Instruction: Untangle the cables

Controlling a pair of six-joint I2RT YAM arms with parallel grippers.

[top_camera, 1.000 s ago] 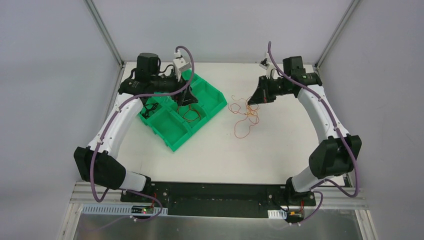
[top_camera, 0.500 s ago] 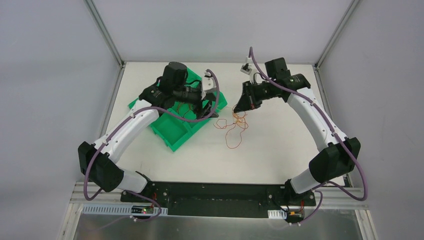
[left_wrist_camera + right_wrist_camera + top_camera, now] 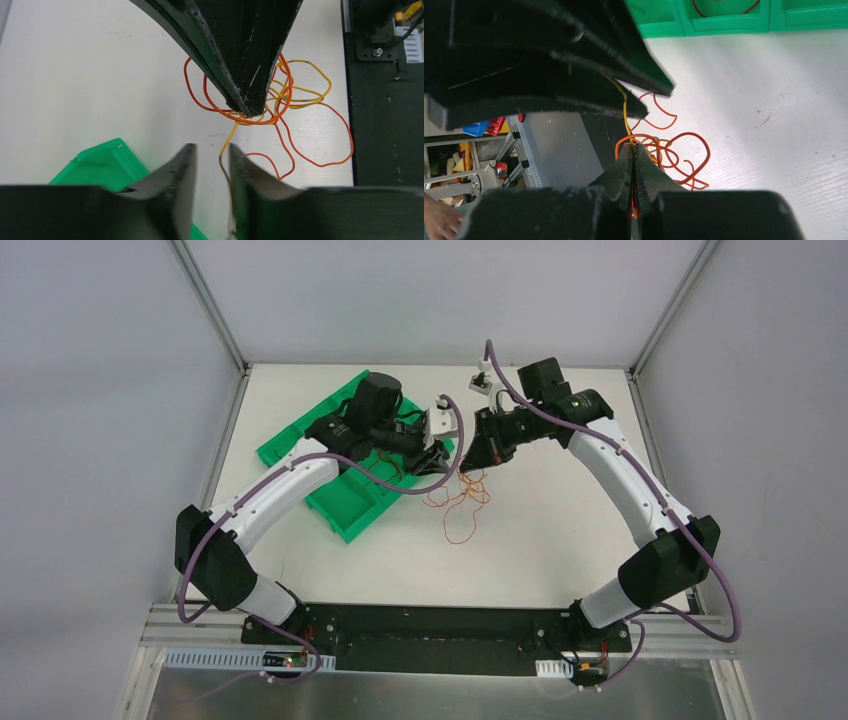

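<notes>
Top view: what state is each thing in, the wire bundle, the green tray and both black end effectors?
Thin orange and yellow wire bundle: tangled in loose loops.
Left black end effector: slightly open, yellow wire end between its fingers.
Right black end effector: shut on the bundle.
Green plastic compartment tray: lying flat, open-topped.

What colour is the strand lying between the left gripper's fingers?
Yellow, turning dark at its lower end; the strand shows best in the left wrist view.

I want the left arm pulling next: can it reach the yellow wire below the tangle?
Probably yes: the yellow wire runs between the open jaws of the left gripper, nothing blocking; the right gripper pins the tangle beyond.
</notes>
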